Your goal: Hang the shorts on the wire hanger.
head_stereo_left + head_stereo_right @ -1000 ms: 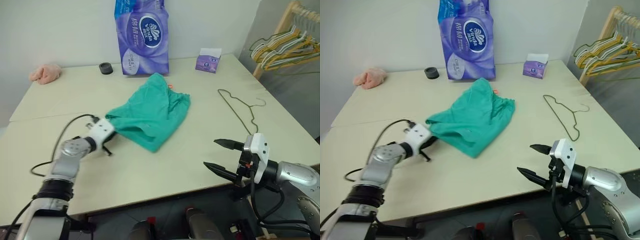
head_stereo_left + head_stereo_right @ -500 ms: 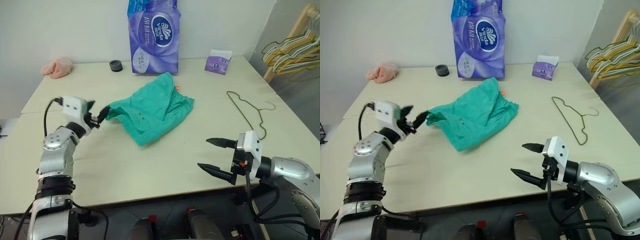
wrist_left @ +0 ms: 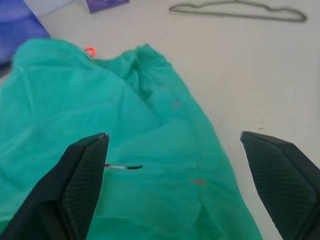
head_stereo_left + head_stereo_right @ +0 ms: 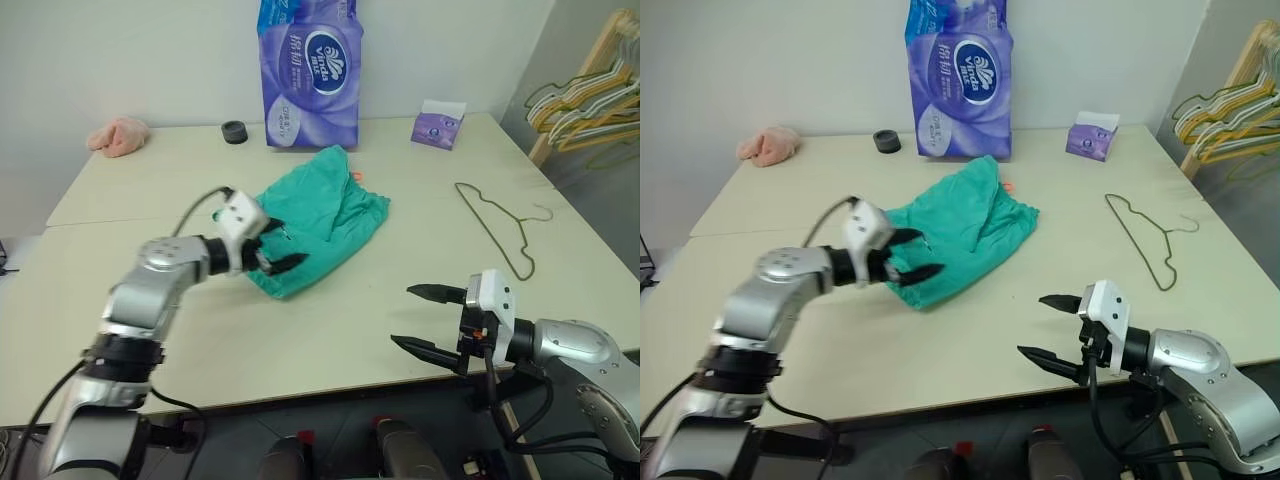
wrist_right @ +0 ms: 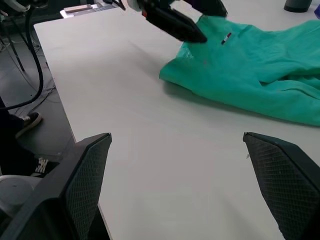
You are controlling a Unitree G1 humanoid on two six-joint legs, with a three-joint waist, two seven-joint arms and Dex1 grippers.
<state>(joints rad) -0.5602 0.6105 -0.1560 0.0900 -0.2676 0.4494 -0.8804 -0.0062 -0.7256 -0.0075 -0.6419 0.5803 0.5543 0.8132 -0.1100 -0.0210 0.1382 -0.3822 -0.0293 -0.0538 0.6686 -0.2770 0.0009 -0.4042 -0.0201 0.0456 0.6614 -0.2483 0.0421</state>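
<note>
Teal-green shorts (image 4: 315, 225) lying crumpled and loosely folded near the middle of the pale cream table (image 4: 330, 330), soft matte fabric with a gathered waistband edge toward the far side and a small orange tag (image 4: 354, 177) peeking out there. Left gripper (image 4: 275, 247) poised over the near-left corner of the shorts, black fingers spread wide, nothing between them; whether the fingertips touch the cloth cannot be told. In the left wrist view, textured black pads (image 3: 82, 172) flanking the rumpled teal fabric, a tiny white-and-dark mark on the cloth just beside one pad.

Right gripper (image 4: 425, 318) hovering near the table's front edge, well apart from the shorts, its two pointed black fingers splayed wide and empty.

Wire hanger (image 4: 495, 225) lying flat on the table's right side, thin dark olive wire bent into a narrow triangle with a curved hook, well apart from the shorts and both grippers.

At the far edge: a tall glossy purple tissue-paper pack (image 4: 310, 72) standing upright, a small purple tissue box (image 4: 438, 125), a short black ring-shaped object (image 4: 235, 131), and a soft pink cloth lump (image 4: 118, 135).
</note>
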